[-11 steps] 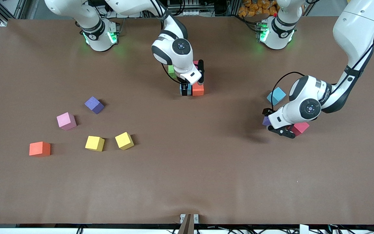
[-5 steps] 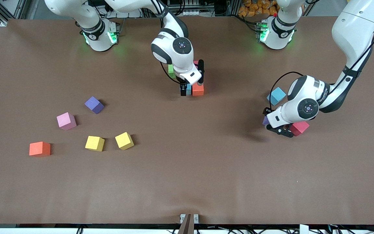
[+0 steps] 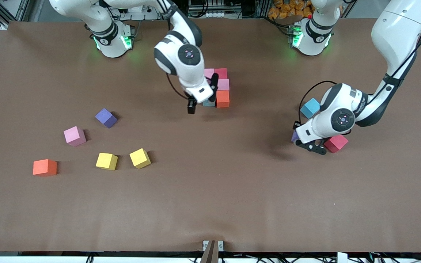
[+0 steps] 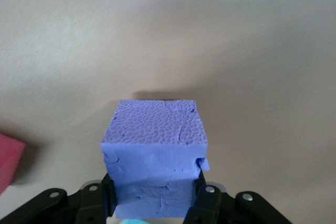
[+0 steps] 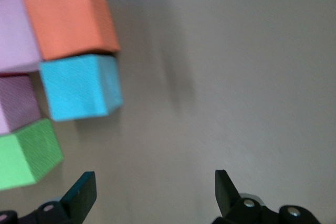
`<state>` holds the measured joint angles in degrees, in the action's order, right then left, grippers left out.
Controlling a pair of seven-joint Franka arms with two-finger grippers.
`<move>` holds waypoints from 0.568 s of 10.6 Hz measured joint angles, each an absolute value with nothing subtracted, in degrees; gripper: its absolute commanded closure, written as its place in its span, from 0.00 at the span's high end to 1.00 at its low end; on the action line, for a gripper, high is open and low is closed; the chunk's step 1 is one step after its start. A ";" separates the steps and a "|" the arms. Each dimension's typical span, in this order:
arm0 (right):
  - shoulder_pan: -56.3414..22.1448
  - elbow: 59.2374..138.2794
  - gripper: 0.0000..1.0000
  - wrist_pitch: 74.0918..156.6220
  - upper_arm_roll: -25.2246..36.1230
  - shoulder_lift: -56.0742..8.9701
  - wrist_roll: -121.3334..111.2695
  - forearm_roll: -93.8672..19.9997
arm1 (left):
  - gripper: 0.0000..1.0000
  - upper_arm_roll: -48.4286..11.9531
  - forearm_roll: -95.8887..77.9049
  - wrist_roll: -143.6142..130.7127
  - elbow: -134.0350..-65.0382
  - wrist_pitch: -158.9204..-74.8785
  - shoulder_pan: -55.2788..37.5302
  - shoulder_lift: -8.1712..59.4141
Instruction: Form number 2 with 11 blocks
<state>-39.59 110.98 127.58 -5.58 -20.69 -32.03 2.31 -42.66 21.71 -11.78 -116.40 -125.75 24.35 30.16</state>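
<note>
Purple block (image 4: 154,158), at centre right of the front view, is now clamped by the left end effector (image 3: 307,143), ready for the half-built digit (image 3: 218,87), while the open right end effector (image 3: 202,95) has drawn clear.

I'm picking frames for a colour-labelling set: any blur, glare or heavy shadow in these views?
Front view: sharp and evenly lit, soft shadows beside each cube, green glow at both bases. Left wrist view: purple block crisp, its shadow thin. Right wrist view: orange block and cyan block smeared.

L tool (image 3: 307,144) clamped, low | R tool (image 3: 202,98) wide, raised
</note>
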 measured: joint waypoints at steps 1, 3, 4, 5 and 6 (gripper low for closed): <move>-36.15 110.99 1.00 126.71 -5.48 -20.01 -33.90 2.35 | 0.43 -45.01 21.70 -16.15 -115.01 -124.16 23.06 29.85; -28.02 111.05 1.00 126.05 -5.28 -19.54 -42.84 2.36 | 0.43 -48.98 21.69 -24.11 -112.68 -121.15 19.47 28.81; -23.27 111.49 1.00 125.95 -5.20 -19.53 -48.05 2.36 | 0.42 -50.75 21.69 -27.76 -112.18 -120.28 17.31 28.14; -18.61 112.37 1.00 125.92 -5.14 -19.49 -51.79 2.35 | 0.43 -51.71 21.67 -31.22 -111.71 -120.09 14.27 27.35; -14.20 113.66 1.00 125.92 -5.10 -19.36 -53.99 2.34 | 0.43 -52.02 21.59 -35.88 -110.48 -119.96 10.06 26.72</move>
